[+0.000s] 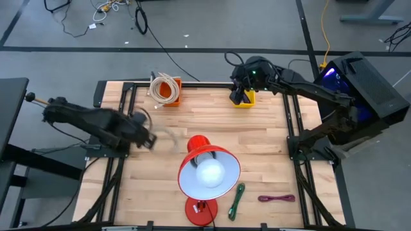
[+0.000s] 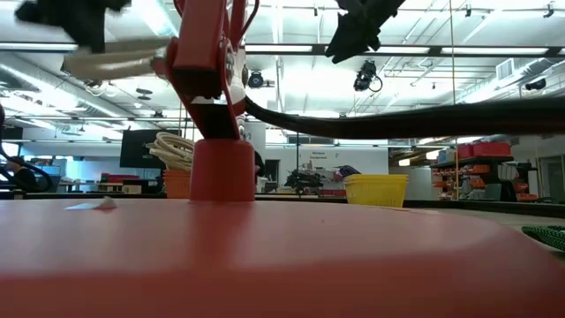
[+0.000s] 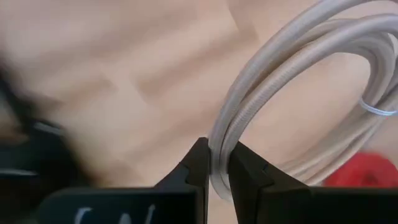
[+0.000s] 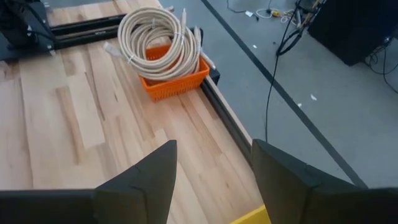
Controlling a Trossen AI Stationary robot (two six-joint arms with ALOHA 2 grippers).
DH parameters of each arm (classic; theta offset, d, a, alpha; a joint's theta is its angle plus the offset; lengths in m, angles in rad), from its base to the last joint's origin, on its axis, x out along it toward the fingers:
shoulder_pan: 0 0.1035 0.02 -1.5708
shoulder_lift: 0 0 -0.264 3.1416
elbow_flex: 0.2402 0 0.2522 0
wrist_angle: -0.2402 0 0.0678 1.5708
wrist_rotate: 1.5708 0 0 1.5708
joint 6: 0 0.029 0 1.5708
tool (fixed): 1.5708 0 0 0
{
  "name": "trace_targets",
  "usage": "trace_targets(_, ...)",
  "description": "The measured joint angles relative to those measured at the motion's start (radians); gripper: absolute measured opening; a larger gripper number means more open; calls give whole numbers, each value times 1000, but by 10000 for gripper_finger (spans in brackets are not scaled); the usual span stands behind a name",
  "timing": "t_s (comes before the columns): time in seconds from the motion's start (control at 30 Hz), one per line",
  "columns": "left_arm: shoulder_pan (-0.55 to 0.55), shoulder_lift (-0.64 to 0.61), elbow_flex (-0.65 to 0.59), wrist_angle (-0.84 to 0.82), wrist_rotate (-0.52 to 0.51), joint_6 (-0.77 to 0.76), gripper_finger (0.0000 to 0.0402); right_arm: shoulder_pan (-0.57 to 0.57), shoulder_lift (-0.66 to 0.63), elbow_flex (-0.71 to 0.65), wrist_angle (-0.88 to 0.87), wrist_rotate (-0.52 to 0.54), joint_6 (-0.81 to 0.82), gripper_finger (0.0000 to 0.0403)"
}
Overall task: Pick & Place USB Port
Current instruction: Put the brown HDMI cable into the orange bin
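Pinched thinly between the left gripper's (image 3: 214, 167) fingers, the coiled beige cable (image 3: 298, 93) could slip free over the wooden surface (image 1: 270, 154), while the right gripper (image 4: 214, 171), fingers spread, hangs above the yellow bin (image 1: 244, 98).

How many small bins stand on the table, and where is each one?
2. The orange bin stands at the table's far edge, left of centre, holding coiled beige cables. The yellow bin stands at the far edge, right of centre, partly covered by the right gripper. Others may be hidden.
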Motion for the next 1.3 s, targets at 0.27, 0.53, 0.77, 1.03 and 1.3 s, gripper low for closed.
trace_targets(0.27, 183, 10, 352, -241, -355, 210, 37, 0, 24, 0, 23, 0, 1, 208)
trace_targets(0.53, 596, 56, 374, -234, -419, 567, 37, 0, 25, 0, 59, -4, 24, 208)
trace_targets(0.77, 823, 114, 373, 50, -317, 1017, 37, 1, 25, 0, 59, -27, 42, 208)
trace_targets(1.03, 1157, 132, 373, 184, -27, 1290, 37, 9, 25, 0, 29, -30, 61, 208)
trace_targets(1.3, 1317, 209, 375, 278, 190, 1339, 37, 19, 25, 0, 29, -27, 72, 208)
